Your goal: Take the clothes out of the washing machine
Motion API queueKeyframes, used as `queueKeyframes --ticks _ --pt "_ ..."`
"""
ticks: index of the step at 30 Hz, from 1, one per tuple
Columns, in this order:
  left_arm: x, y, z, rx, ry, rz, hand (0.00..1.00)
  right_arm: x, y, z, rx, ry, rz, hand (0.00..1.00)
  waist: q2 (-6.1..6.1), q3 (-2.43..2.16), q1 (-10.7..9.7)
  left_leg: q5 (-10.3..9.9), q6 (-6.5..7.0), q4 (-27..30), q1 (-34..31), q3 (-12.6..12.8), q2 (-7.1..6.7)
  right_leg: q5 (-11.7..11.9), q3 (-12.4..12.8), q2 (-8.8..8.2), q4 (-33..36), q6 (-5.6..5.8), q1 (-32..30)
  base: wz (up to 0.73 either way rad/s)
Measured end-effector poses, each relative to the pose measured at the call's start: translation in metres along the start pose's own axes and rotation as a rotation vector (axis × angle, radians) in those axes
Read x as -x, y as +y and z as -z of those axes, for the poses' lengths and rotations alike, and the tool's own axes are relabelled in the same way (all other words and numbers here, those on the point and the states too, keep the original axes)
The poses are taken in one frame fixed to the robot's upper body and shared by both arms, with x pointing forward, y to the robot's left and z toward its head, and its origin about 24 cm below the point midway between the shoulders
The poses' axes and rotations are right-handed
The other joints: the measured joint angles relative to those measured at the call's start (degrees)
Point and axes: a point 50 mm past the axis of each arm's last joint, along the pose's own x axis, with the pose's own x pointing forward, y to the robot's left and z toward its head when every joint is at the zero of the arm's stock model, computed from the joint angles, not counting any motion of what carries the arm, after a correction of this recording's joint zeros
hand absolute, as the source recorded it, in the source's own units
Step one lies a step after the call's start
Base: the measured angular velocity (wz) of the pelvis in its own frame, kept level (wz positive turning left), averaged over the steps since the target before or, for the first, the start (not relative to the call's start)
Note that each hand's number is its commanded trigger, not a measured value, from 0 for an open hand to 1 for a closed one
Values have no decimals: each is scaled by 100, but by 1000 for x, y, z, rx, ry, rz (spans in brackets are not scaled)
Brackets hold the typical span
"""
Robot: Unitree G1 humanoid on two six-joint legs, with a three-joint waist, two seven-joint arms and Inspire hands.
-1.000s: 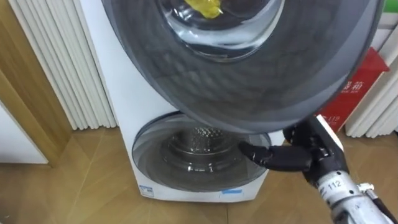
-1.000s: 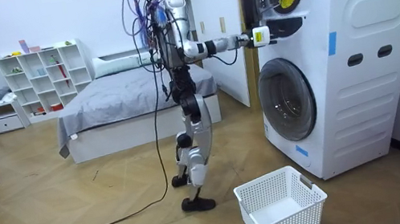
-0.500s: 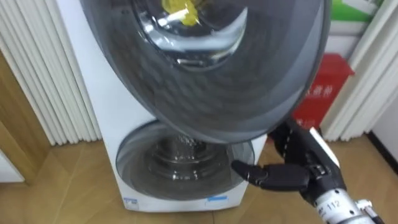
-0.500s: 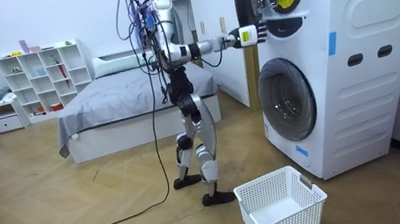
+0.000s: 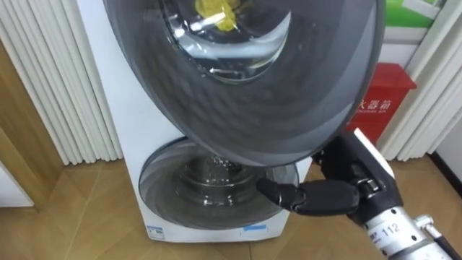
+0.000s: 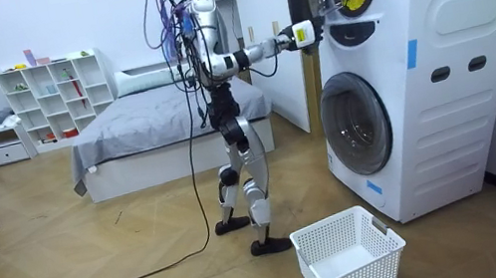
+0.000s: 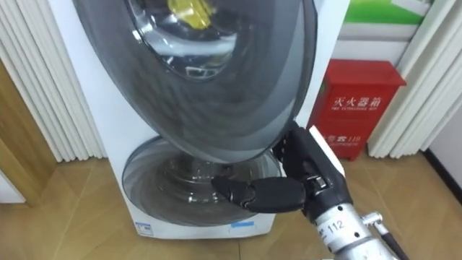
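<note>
Clothes: a yellow garment (image 5: 216,13) lies inside the upper drum, seen through the door's glass bowl. It is in no hand and not yet reached.
Upper door: the round dark door (image 5: 289,101) hangs partly swung out from the washing machine (image 6: 448,4). It stands between the robot's head and the drum opening.
Right robot hand: it (image 5: 343,188) sits at the door's lower right rim, a sensible place for swinging the door on its hinge. The rim covers part of it, but it is open, not clenched on the edge, and merely bears against it.
Stance: the robot stands on the wooden floor (image 6: 99,275) before the stacked machines. Its right arm is raised and stretched out because the upper drum sits high.
Lower door: shut (image 5: 209,191), directly beneath the open one and not part of this step.
Basket: a white laundry basket (image 6: 348,254) stands empty on the floor just beside the robot's feet, probably set there to receive the garment.
Step, as I judge it: opening the door. The reach into the drum will need the door clear of the arm's path.
</note>
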Motion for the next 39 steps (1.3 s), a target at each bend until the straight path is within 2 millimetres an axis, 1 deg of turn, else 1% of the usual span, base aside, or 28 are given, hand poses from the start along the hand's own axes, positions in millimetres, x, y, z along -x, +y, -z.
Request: queueKeyframes --ticks 2,3,4,5,7,9,11,14,17,21,27,29,32,36,38,39 --pt "0 1 0 -2 0 4 0 -8 4 -13 22 -64 -42 0 -4 -1 0 3 1 8 10 16 2 -1 -4 0 -7 1 8 0" --pt "0 1 0 -3 -1 4 0 -9 5 -16 28 -75 -54 0 -6 -2 1 4 2 8 16 16 2 -3 -9 0 -8 4 8 0" --pt "0 2 1 -3 2 3 0 -8 9 -18 32 -81 -92 0 -19 7 -14 5 5 4 24 21 2 -4 -9 -1 -8 6 9 -6" --pt "0 4 1 -4 4 -1 0 -9 13 -17 25 -77 -119 0 -40 19 -17 5 5 7 30 47 2 -4 -4 -1 -9 5 8 -8" --pt "0 5 -1 -8 -5 -3 0 -9 15 -17 22 -79 -122 0 -65 13 -6 5 4 6 24 56 1 -1 -4 -5 -5 1 7 -3" --pt "0 5 -4 -30 -15 0 0 -10 15 -16 23 -74 -123 0 -79 16 56 2 2 -2 17 64 0 -7 1 -1 -7 -1 -3 -2" --pt "-1 5 -9 -40 -26 3 0 -10 14 -17 27 -75 -127 0 -75 17 125 -1 -3 -11 -5 79 0 5 0 0 4 -12 -37 -5" --pt "-2 6 -5 -44 -5 0 0 -11 15 -18 39 -82 -145 0 -69 15 165 10 -22 -6 -51 100 7 44 -1 7 8 -53 -96 -6" --pt "-2 6 -7 -63 -7 0 0 -11 16 -20 56 -85 -153 0 -62 13 187 20 -36 -5 -68 98 15 50 -7 13 11 -64 -110 0" --pt "-3 5 -12 -84 -19 6 0 -11 16 -20 68 -82 -155 0 -63 12 206 22 -39 1 -67 98 16 54 -6 13 18 -70 -111 0" --pt "-5 3 -27 -102 -53 23 0 -11 19 -19 85 -79 -190 0 -60 12 209 25 -39 19 -54 100 16 65 64 31 41 -77 -110 0" --pt "-7 -1 -37 -120 -77 30 0 -12 22 -19 79 -78 -203 0 -65 11 217 25 -39 47 -66 96 10 46 79 23 112 -71 -141 0" --pt "-8 -5 -47 -140 -102 38 0 -14 29 -19 67 -84 -235 0 -89 11 252 24 -41 43 -77 70 -3 25 90 24 150 -78 -192 -11" --pt "-8 -6 -48 -167 -111 43 0 -15 41 -19 44 -92 -278 0 -117 8 254 39 -68 50 -78 -41 -1 -11 53 0 199 -96 -197 3" --pt "-7 -3 -48 -164 -116 34 0 -15 50 -19 27 -98 -317 0 -158 9 270 59 -98 52 -93 -149 5 -28 -1 -3 210 -113 -196 10" --pt "-7 -2 -47 -164 -113 29 0 -15 52 -20 24 -101 -330 0 -171 9 281 66 -109 52 -94 -163 10 -34 -15 -3 219 -121 -196 13"
